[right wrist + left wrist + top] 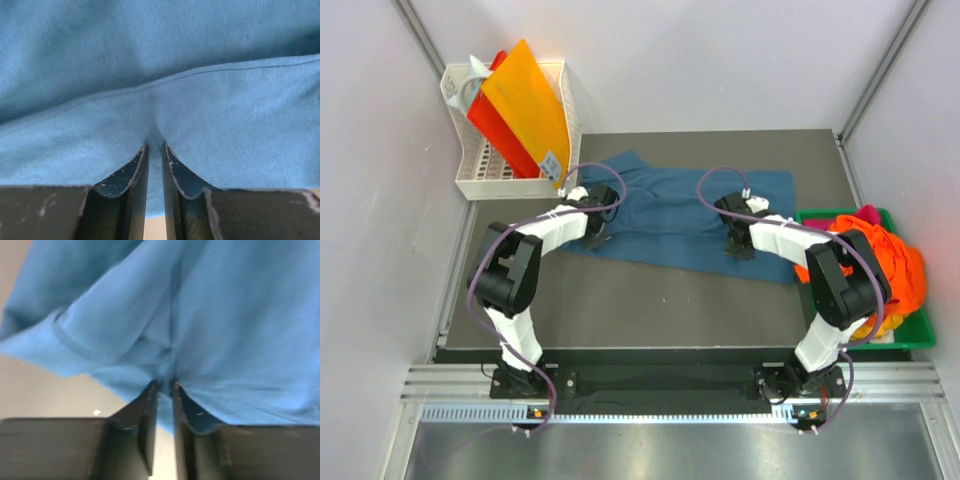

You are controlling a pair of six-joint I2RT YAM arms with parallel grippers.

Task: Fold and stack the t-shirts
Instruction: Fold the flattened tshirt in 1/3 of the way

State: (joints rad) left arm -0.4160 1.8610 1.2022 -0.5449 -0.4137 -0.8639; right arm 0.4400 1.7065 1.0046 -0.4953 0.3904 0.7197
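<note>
Blue cloth fills both wrist views. The blue t-shirt (670,215) lies spread out on the dark table (650,300), in the middle, a bit wrinkled. My left gripper (164,386) is at the shirt's left end, close to a sleeve. Its jaws are almost closed, with a little fold of blue cloth pinched between them. My right gripper (155,147) is on the shirt's right part, by a stitched edge. Its jaws are almost closed too, and they are opening over the cloth. On the right, an orange t-shirt (905,265) sits piled in the green tray (920,342). A white basket (480,185) stands at the back left.
</note>
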